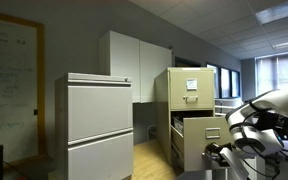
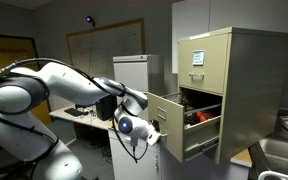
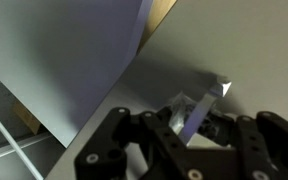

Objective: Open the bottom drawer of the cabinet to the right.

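The narrow beige cabinet (image 1: 162,95) (image 2: 246,80) shows in both exterior views. Its upper drawer front (image 1: 191,86) (image 2: 201,58) is closed. The bottom drawer (image 1: 206,138) (image 2: 170,118) is pulled well out, and something red lies inside it (image 2: 196,117). My gripper (image 1: 220,150) (image 2: 150,131) is at the front of the open drawer. In the wrist view the gripper (image 3: 190,122) has its fingers closed around the drawer's silver handle (image 3: 202,106), against the beige drawer front (image 3: 244,50).
A wide pale grey lateral cabinet (image 1: 99,125) stands beside the beige one, with white wall cupboards (image 1: 134,62) behind. A whiteboard (image 1: 9,80) hangs on the wall. In an exterior view there is a white cabinet (image 2: 131,70), a desk (image 2: 84,118) and a sink (image 2: 284,152).
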`<act>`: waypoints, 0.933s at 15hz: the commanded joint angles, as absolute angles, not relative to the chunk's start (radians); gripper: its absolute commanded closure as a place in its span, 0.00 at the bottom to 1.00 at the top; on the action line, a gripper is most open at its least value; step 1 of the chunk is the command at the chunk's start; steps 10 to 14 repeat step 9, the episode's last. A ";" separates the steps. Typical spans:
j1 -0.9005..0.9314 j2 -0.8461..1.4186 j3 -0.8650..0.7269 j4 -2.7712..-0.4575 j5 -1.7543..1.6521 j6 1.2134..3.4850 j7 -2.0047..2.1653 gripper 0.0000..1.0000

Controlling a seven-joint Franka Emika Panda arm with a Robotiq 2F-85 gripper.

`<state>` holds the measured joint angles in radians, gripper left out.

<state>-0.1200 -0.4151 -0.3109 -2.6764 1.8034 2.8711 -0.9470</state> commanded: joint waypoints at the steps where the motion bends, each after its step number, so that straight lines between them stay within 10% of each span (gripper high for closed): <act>1: -0.068 -0.576 -0.242 -2.860 1.810 2.867 -0.976 0.98; 14: 0.119 -0.552 -0.296 -2.773 2.064 3.037 -1.185 0.98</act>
